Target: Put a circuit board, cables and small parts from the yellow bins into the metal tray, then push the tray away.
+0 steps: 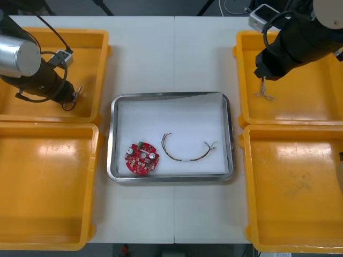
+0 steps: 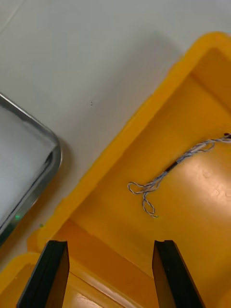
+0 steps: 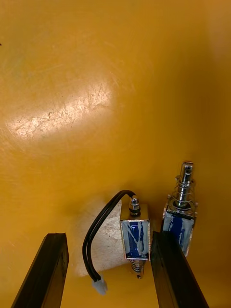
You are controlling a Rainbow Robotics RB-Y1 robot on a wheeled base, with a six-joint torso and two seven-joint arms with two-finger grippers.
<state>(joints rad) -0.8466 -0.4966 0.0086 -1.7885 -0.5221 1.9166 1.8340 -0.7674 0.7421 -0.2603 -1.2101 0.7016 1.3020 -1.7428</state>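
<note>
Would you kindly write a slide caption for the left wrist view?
Open left gripper straddling a small metal part with black cable, a second part beside it, in a yellow bin.

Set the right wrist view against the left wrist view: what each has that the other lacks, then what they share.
Right wrist view alone: a twisted blue and white cable in the right far yellow bin, a corner of the metal tray, bare table between them. Left wrist view alone: two small metal parts on the left far yellow bin's floor, one, with a black cable, between the left gripper's fingers. Both: bin floor below open fingers, the right gripper's included.
</note>
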